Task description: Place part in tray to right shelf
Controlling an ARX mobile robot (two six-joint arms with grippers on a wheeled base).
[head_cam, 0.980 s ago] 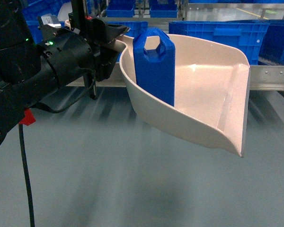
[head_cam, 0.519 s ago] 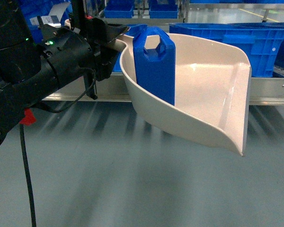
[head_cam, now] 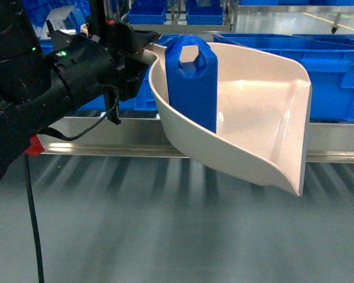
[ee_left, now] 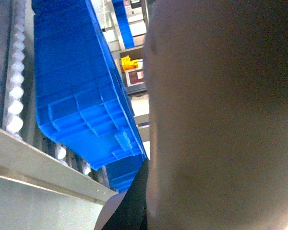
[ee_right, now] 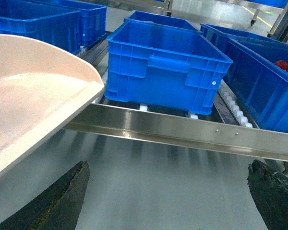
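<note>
The left hand [head_cam: 138, 50] is clamped on the handle of the cream plastic dustpan-shaped tray [head_cam: 265, 118], held in the air. The small bright-blue plastic block part [head_cam: 192, 79] stands upright inside the tray, just beyond the hand. Behind it runs the stainless-steel roller shelf [ee_right: 182, 129] carrying big blue plastic crates [ee_right: 168, 67]. The right hand [ee_right: 168, 201] has its dark fingers [ee_right: 53, 203] spread wide apart, holding nothing.

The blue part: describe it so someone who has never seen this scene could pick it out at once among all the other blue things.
Find the big cream tray held up by the left gripper at its handle, in front of the steel shelf rail. The part stands upright inside it against the near wall. Unlike the large open blue crates behind, it is a small solid block whose narrowed top has a hexagonal hole.
</note>
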